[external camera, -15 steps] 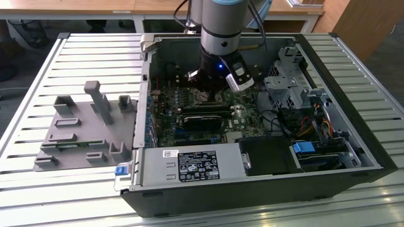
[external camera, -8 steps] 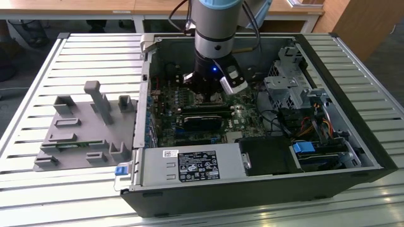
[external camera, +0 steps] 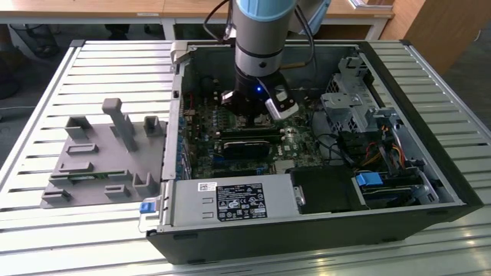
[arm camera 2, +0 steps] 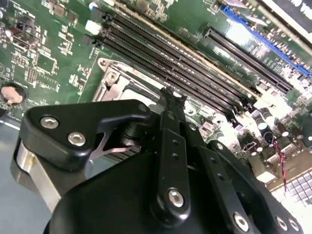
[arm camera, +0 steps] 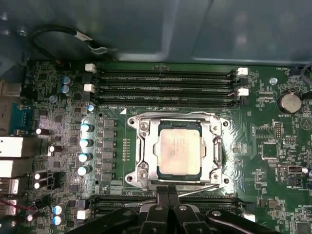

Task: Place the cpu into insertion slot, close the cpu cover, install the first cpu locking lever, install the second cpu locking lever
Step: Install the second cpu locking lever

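Slatted bench (external camera: 46,115), open computer case (external camera: 429,172), cpu (arm camera: 179,151) under closed cpu cover (arm camera: 144,151).

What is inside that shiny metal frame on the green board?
The small square silvery-tan chip lies inside the thin silver metal frame, whose bars cover the chip's edges. The socket beneath is hidden by the chip.

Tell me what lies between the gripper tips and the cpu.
In the first wrist view, the cpu cover's frame edge and a thin silver locking lever lie between the gripper and the cpu, which sits in the insertion slot.
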